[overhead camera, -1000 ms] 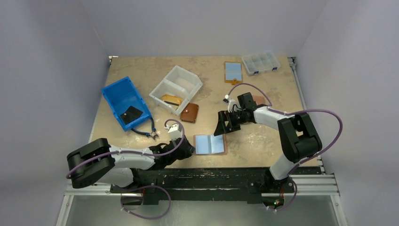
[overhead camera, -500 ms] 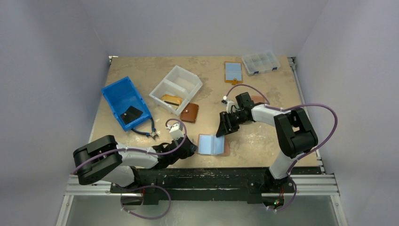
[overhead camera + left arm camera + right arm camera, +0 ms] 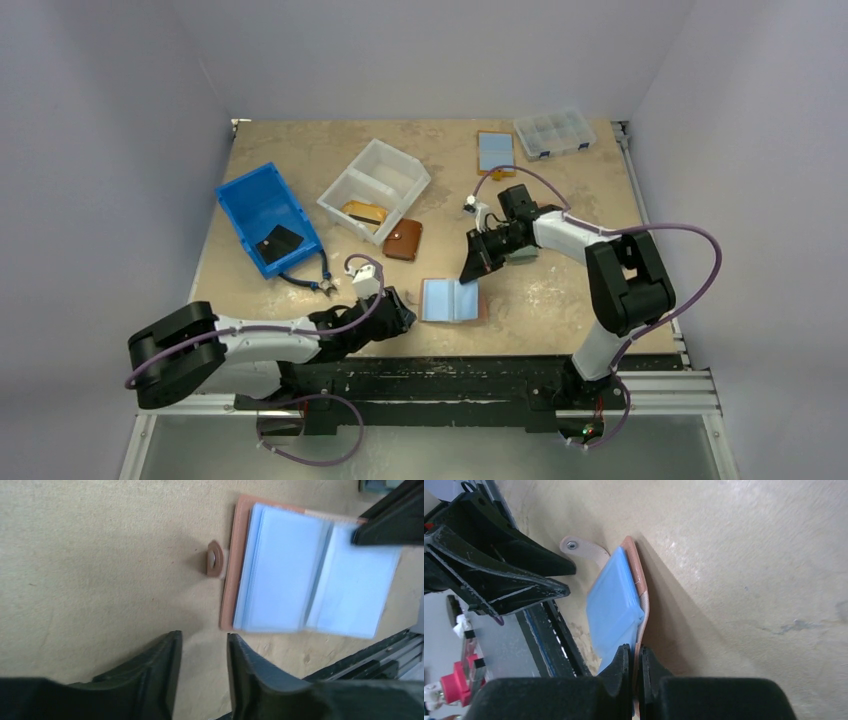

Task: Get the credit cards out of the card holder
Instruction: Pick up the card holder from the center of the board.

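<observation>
Card holder [image 3: 231, 580], open, inner sleeves [image 3: 285, 570] showing: I am pinching its edge with right gripper [image 3: 635, 652]; left gripper [image 3: 204, 640] hanging parted, empty.

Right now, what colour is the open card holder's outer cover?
Salmon-tan card holder cover, framing the light-blue inner sleeves. Shows best in the left wrist view.

top looks down; close wrist views share card holder [image 3: 231, 580].

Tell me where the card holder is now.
In the top view, the card holder lies open by the near edge of the table, around centre; the left gripper sits just left of it and the right gripper pinches its right side.
</observation>
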You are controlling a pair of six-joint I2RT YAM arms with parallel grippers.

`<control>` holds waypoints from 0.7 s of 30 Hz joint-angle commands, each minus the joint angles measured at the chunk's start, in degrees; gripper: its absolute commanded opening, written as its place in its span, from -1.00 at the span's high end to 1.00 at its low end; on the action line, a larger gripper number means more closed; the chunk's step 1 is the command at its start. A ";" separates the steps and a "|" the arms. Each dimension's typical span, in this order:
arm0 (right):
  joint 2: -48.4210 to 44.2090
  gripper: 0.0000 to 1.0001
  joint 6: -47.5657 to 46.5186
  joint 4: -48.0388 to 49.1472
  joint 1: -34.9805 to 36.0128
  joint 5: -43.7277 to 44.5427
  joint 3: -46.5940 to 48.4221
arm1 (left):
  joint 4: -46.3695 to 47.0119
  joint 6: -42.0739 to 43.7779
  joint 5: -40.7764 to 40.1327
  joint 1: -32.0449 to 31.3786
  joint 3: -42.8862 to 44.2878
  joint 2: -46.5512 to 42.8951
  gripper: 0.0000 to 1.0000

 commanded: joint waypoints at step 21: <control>20.00 0.05 -6.44 4.91 -6.56 45.56 48.32 | -19.90 6.96 0.15 0.14 -1.41 -22.23 -0.11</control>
